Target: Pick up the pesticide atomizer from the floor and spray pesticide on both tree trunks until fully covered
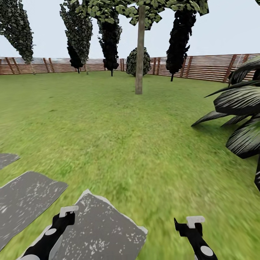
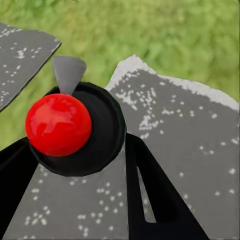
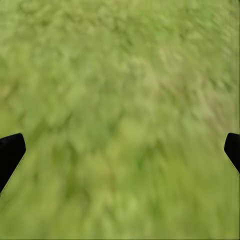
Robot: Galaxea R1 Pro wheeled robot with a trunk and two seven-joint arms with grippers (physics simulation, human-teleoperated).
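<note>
While our left claw [image 2: 75,165] grips the red-topped sprayer [image 2: 58,124] over a grey stone [image 2: 190,130], our right claw [image 3: 120,150] spreads wide above grass [image 3: 120,75]; a trunk [image 1: 139,50] stands far ahead.

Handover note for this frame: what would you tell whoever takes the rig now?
Left gripper: holds a black object with a red ball top, most likely the atomizer; it hangs over a grey stepping stone.
Right gripper: open, nothing between its fingers, above the lawn.
Tree trunk: straight ahead across the grass, well out of reach, before the fence. A second such tree I cannot pick out.
Done: pickup, apparently.
Left: drive to the trunk, spray it all over, then find and spray the other tree.
</note>
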